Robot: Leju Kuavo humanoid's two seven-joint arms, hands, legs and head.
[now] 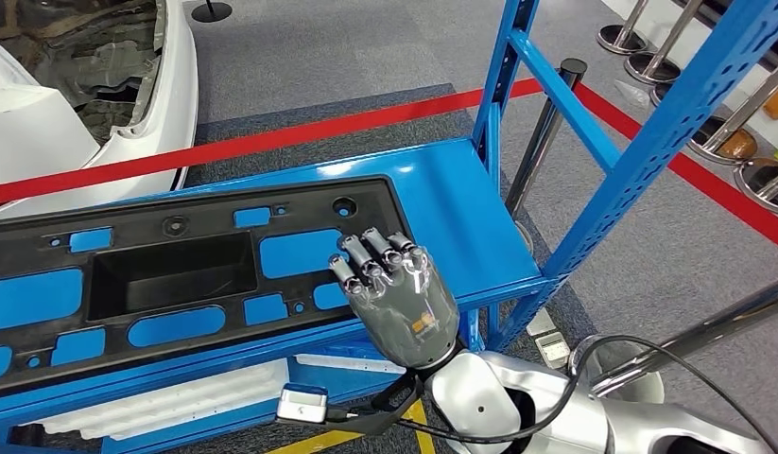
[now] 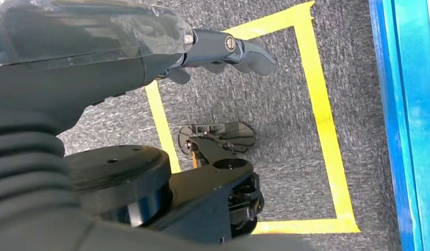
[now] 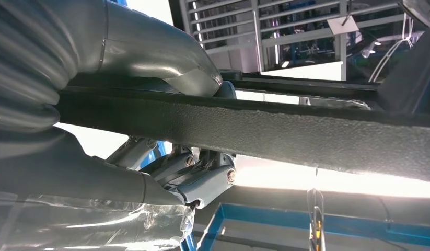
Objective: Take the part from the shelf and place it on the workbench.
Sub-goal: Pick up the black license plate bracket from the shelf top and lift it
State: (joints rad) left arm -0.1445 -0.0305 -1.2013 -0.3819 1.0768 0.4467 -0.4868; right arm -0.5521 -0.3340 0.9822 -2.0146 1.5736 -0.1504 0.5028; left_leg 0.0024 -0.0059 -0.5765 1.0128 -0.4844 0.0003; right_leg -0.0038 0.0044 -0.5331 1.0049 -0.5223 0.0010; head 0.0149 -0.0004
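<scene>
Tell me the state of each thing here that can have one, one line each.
black part: near edge gripped and held up off the shelf.
right robot hand: closed on the part's near edge, thumb on one face and fingers on the other.
left robot hand: hanging over the floor, holding nothing.
blue shelf: bearing the part.
</scene>
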